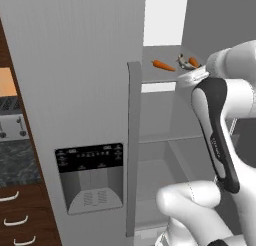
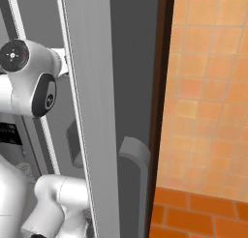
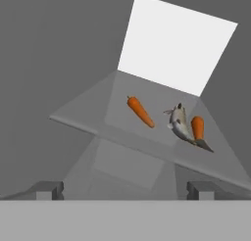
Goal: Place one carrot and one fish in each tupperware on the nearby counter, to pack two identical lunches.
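A grey fridge stands open, its closed door [image 1: 75,90] carrying a dark dispenser panel [image 1: 90,176] and a long grey handle [image 1: 133,145]. Dark wood drawers [image 1: 20,217] sit to its left. Orange tiles cover the wall [image 2: 208,87] and floor [image 2: 193,215].

carrot one [image 3: 140,111]: orange and tapered, and we see it lying flat on the grey fridge shelf [image 3: 88,115], on its own, left of the others in the hand view, pointed end toward the shelf's front edge.
carrot two [image 3: 197,127]: shorter looking and stubby from here, flat on the same shelf, right beside the fish. They look to be touching.
fish [image 3: 180,123]: silvery grey with a dark tail, lying flat between the two carrots and tucked close against carrot two.
desk [image 1: 17,162]: we only get a sliver of dark marbled stone at the far left of the left base view.
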### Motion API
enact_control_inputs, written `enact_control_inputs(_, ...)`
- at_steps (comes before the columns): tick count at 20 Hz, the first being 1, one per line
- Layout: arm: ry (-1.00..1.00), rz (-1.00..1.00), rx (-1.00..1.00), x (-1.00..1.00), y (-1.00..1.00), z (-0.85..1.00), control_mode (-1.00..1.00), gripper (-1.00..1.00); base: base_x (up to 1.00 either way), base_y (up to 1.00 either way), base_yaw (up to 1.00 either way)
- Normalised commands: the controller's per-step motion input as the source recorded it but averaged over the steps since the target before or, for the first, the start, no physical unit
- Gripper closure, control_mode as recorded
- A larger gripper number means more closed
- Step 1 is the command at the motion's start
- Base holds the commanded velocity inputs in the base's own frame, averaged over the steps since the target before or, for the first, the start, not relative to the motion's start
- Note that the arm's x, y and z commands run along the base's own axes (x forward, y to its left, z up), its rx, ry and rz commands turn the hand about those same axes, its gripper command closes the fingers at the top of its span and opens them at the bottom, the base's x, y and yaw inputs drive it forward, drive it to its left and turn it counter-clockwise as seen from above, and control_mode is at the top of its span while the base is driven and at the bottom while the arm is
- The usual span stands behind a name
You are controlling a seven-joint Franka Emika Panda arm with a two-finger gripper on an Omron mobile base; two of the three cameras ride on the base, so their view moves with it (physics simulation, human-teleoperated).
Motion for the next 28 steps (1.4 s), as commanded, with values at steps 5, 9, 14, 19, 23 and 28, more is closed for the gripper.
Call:
enact_control_inputs(5,0.03,0.00,0.00,0.85,0.00,-0.23,-1.00,-1.00,0.00,0.00,0.00)
enact_control_inputs(9,0.12,0.00,0.00,0.95,0.00,-0.43,-1.00,-1.00,0.00,0.00,0.00)
enact_control_inputs(14,0.08,0.03,0.03,0.91,-0.07,-0.17,-1.00,-1.00,0.00,0.00,0.00)
enact_control_inputs(19,0.05,0.13,0.02,0.79,0.00,-0.13,-1.00,-1.00,0.00,0.00,0.00)
enact_control_inputs(23,0.14,0.11,0.00,0.83,0.00,-0.27,-1.00,-1.00,0.00,0.00,0.00)
enact_control_inputs(28,0.09,0.04,-0.01,0.82,0.01,-0.12,-1.00,-1.00,0.00,0.00,0.00)
